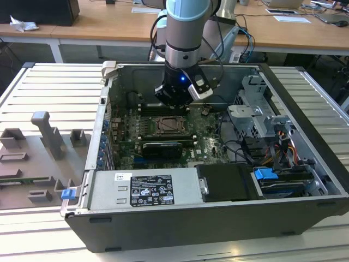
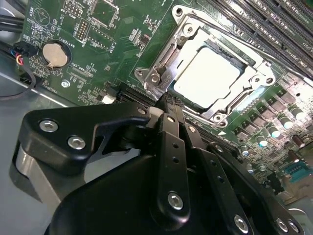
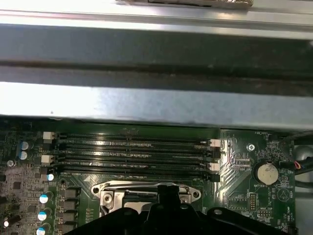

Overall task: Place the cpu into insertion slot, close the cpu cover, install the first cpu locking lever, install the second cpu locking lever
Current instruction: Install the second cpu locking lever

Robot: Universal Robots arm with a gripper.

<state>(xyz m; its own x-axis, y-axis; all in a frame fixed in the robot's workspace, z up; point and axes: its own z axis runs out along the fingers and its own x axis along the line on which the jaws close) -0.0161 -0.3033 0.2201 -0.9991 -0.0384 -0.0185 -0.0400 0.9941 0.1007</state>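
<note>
gripper (image 2: 168,105) low over the green board (image 2: 98,49), fingers (image 2: 172,142) pressed together, tips hovering by the far edge of the cpu cover (image 2: 164,58). cover closed over the cpu (image 2: 208,73), seated in the insertion slot (image 1: 166,126) mid-frame in the exterior view.

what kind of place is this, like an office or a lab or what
Probably a robotics lab or test workshop. An opened computer case lies on a slatted metal workbench with grey fixture blocks, the gripper works over the cpu, and office desks stand behind.
</note>
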